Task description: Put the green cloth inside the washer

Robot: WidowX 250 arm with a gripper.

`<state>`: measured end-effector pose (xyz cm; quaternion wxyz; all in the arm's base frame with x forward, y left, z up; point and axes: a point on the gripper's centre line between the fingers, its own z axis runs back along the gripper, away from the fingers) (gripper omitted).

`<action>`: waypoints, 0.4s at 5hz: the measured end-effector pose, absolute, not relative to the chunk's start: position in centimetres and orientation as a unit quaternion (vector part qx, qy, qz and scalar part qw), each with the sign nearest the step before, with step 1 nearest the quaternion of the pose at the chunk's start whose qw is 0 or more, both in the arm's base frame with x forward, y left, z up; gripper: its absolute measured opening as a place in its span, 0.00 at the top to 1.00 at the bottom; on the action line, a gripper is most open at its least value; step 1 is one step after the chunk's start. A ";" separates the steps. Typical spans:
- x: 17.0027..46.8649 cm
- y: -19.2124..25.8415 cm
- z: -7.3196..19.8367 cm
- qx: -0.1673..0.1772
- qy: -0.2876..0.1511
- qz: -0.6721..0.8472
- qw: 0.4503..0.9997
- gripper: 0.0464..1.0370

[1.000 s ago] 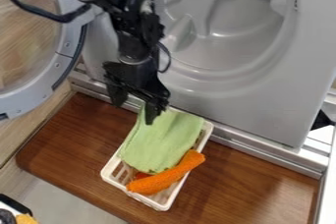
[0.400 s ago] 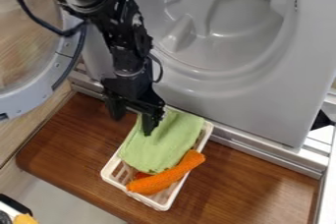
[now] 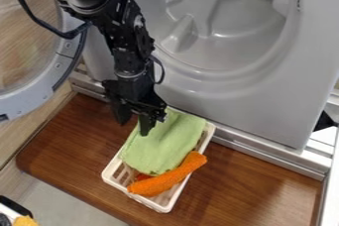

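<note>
Hand (image 3: pixel 135 122) is part open, nothing gripped, 1 finger over edge of grn cloth (image 3: pixel 165 143); cloth's in wht basket (image 3: pixel 162 209) w/ orange carrot (image 3: pixel 169 177).

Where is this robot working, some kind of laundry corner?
Most likely a laundry spot, perhaps a mock-up: a grey washer with its round door open, and before it a white basket holding a green cloth.

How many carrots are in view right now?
1. The carrot lies across the near end of the white basket, beside the green cloth. More could be hidden under the cloth.
</note>
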<state>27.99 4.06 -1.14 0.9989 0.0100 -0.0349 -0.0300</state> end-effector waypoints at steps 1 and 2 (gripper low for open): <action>27.8 3.9 -1.3 0.011 -0.032 -0.033 0.999 0.75; 27.8 3.6 -1.3 0.010 -0.031 -0.033 0.999 0.93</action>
